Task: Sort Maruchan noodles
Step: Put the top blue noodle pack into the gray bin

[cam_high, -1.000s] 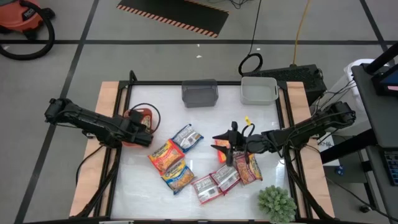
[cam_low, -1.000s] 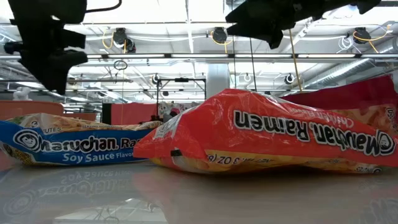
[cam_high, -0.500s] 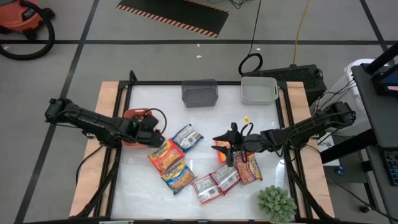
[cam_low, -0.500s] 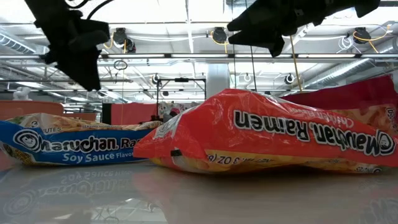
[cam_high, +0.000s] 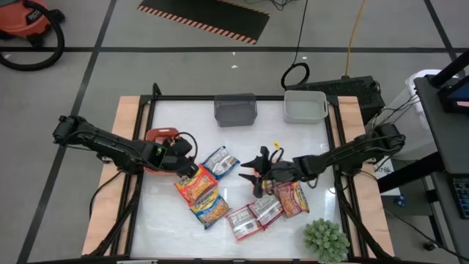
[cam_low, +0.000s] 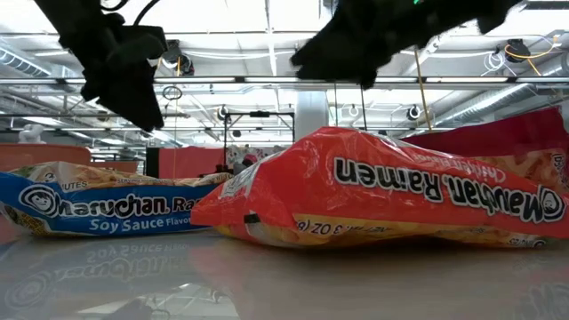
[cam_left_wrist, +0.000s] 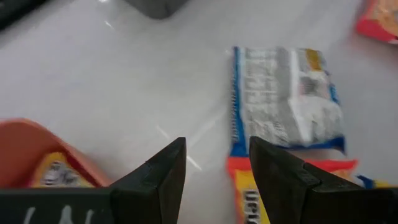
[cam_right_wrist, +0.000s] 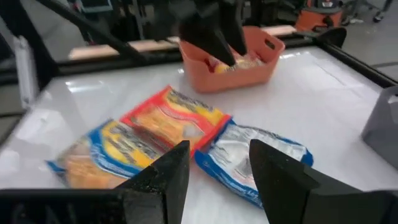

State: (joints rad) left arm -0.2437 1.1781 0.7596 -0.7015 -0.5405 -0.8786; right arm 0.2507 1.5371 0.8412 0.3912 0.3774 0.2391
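Several Maruchan noodle packets lie flat on the white table: a blue-trimmed one, face down (cam_high: 220,161), a red one (cam_high: 194,183), a blue one (cam_high: 209,209), two pinkish-silver ones (cam_high: 253,216) and a dark red one (cam_high: 292,198). Another packet (cam_left_wrist: 53,174) lies inside the orange bin (cam_high: 157,137). My left gripper (cam_high: 189,154) hangs open beside the bin, above bare table, short of the face-down packet (cam_left_wrist: 286,99). My right gripper (cam_high: 251,174) stands open above the table at mid right and points toward the face-down packet (cam_right_wrist: 255,158) and the red packet (cam_right_wrist: 174,121).
A grey bin (cam_high: 236,110) and a white bin (cam_high: 305,107) stand at the far edge. A green plant (cam_high: 326,238) sits at the near right corner. A small orange packet (cam_high: 258,186) lies under my right arm. Black frame rails run along the table's sides.
My left gripper has swung from over the orange bin toward the table's right and tipped, now pointing at the table by the face-down packet. My right gripper has moved toward the table's left and a little down, toward the same packet. No packet has moved.
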